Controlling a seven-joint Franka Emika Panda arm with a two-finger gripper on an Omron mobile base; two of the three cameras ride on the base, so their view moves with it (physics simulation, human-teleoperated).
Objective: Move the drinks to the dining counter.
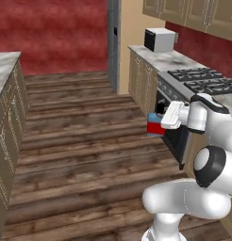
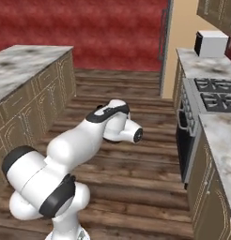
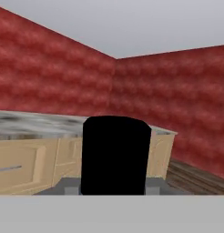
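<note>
My gripper [image 1: 159,123] is shut on a squat blue bottle [image 1: 154,126] with a red label, one of the drinks. I hold it in the air above the wooden floor, just in front of the oven. In the hand view the bottle's black cap [image 3: 116,152] stands upright between my fingertips and blocks the middle of the picture. The dining counter [image 1: 4,70], free-standing with a marbled top, stands across the aisle at the left. It also shows beyond the cap [image 3: 36,125] and at the left [image 2: 23,70]. In the right base view my own arm hides the hand.
A worktop with a gas hob [image 1: 203,80], an oven [image 1: 174,132] below it and a white box-shaped appliance [image 1: 160,40] runs along the right. A grey column [image 1: 113,42] stands at the aisle's far end. Wooden floor [image 1: 89,141] lies between the two counters.
</note>
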